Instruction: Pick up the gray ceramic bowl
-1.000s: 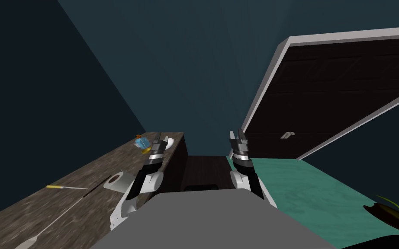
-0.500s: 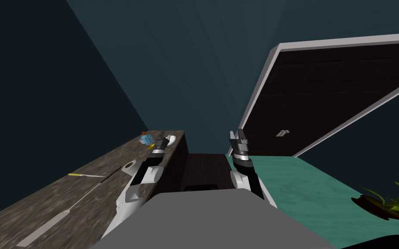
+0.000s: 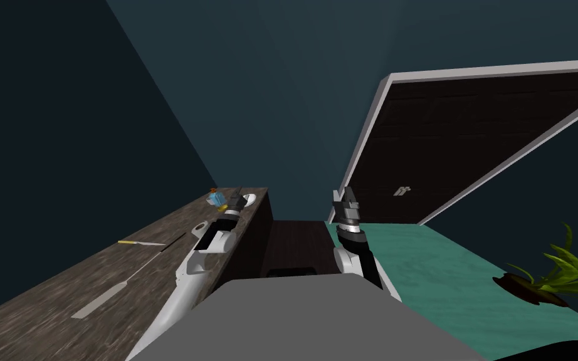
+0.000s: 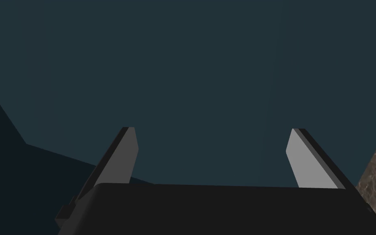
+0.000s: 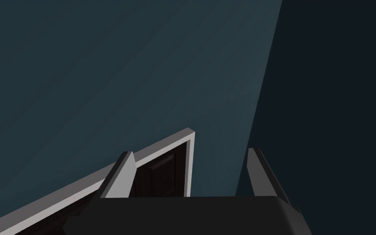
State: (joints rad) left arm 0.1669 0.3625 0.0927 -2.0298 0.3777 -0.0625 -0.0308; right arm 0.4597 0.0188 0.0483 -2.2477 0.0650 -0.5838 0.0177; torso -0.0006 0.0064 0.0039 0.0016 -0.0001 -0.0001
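As our left arm has stretched further along the long brown, stone-patterned counter top (image 3: 49,313) over the last second, the left gripper (image 3: 238,198) has come up to its far end. There the task's pale grey, shallow round bowl (image 3: 251,199) sits near the corner. The bowl has not moved on the counter. The whole head view has drawn in toward its middle, which we read as our own backing away, and the dark door in its light grey frame (image 3: 469,144) and the green potted plant (image 3: 557,276) have drifted with it.

The gripper now sits just beside the bowl, between it and a small blue object on a yellow base (image 3: 217,198); whether it touches either we cannot tell. Its two light grey blade fingers (image 4: 126,159) stand wide apart with nothing between them. They point at dark teal wall, with a sliver of counter to one side, so we judge the hand is aimed over the bowl rather than down at its rim.

Our forearm now covers most of a pale roll with a dark core (image 3: 201,227), and the yellow-handled knife (image 3: 138,242) lies well behind the hand. Our right gripper (image 3: 345,200) hangs ahead of the chest, spread open and empty.

We judge the reach nearly done. What remains is to tip the left hand down, set one finger inside the rim and one outside, and close.
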